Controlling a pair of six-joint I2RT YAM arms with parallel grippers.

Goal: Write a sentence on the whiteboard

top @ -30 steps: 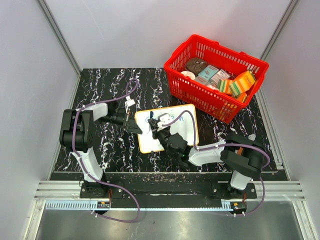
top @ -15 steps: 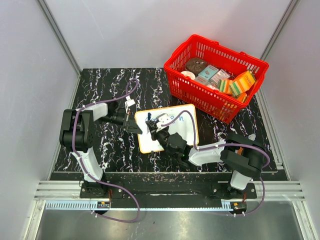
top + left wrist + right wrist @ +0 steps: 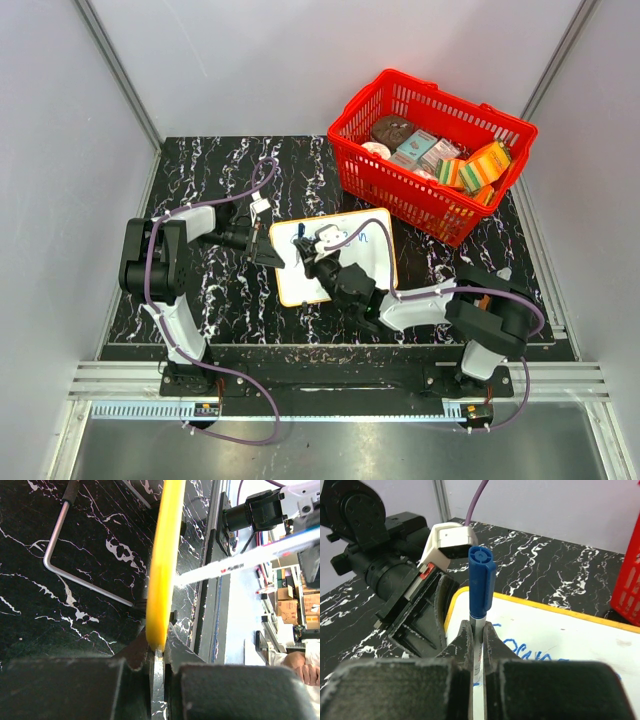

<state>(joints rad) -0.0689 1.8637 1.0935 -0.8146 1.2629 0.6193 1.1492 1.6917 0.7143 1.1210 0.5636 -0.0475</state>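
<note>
- While the right gripper (image 3: 476,630) is pinching a blue-capped marker (image 3: 481,580) upright between its closed fingers, the writing tip is pointing down at the board, hidden below the jaws.
- The whiteboard (image 3: 295,285) is propped up on the black marbled table (image 3: 220,170), just ahead of the two arm bases.
- The left gripper (image 3: 159,652) is clamping the board's left rim (the yellow edge is sitting squeezed between its fingers), apparently steadying it for the writing.
- The sentence (image 3: 525,652) is showing as blue handwriting on the board just beyond the marker. Too little is showing to read, so I am judging the writing as partway done.
- Going by these views, hard downward pressure is risking the thin barrel sliding or tilting in the grip. The narrow clamp on the rim could be letting the board twist, skewing the line, and the wrist could be dragging through wet ink.
- The red basket (image 3: 400,195) of packaged goods is standing farthest off, just past the board's far right corner.
</note>
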